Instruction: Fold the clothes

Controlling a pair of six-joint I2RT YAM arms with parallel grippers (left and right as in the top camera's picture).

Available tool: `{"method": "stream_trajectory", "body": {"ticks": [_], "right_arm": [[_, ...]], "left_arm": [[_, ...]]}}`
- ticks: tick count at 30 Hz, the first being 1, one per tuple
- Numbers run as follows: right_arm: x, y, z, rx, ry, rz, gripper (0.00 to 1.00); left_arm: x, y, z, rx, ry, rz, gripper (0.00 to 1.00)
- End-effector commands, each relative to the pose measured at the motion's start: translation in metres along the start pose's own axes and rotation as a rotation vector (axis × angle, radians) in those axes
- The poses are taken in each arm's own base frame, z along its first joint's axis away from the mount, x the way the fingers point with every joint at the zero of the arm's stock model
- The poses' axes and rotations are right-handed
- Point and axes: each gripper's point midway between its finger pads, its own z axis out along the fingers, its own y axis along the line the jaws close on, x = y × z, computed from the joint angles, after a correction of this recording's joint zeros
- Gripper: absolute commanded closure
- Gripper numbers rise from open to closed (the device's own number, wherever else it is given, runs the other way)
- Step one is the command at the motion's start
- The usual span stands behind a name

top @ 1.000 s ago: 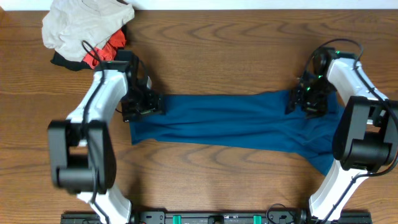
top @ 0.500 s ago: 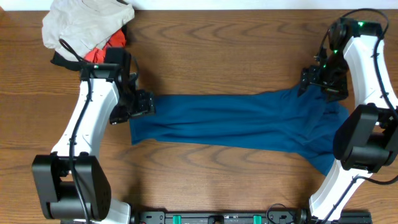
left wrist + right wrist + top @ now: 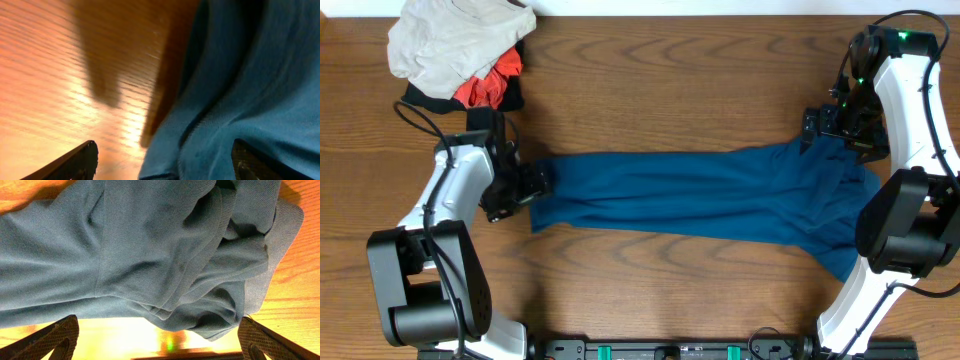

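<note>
Outstretched, left pincer (image 3: 523, 190) and right pincer (image 3: 823, 128) gape over shirt (image 3: 690, 195)

Lighting the table (image 3: 720, 80) evenly from above in the overhead view, leaving only faint shadows beside the left arm (image 3: 450, 200). Smearing wood grain and the teal shirt (image 3: 260, 90) with blur in the left wrist view, throwing a dark shadow and a glare patch on the wood. Rendering the knit crisply in the right wrist view, blowing out the wood below to pale yellow.
</note>
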Motion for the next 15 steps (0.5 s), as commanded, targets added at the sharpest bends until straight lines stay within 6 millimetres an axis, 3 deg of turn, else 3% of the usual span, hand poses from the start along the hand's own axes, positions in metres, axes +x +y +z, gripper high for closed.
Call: {"method": "stream_trajectory", "body": {"ticks": [1,7,15], "right_arm": [[-0.003,-0.002,-0.004,0.011,-0.013,0.009,0.01],[-0.001,-0.003,-0.004,0.013,-0.005,0.008,0.01],[-0.002,-0.003,-0.005,0.011,-0.013,0.016,0.01]], "left_arm": [[0.01,-0.01,0.009,0.076,0.036,0.008,0.14],[0.015,-0.024,0.017,0.176,0.044,0.02,0.14],[0.022,-0.022,0.025,0.176,0.059,0.017,0.14]]}}
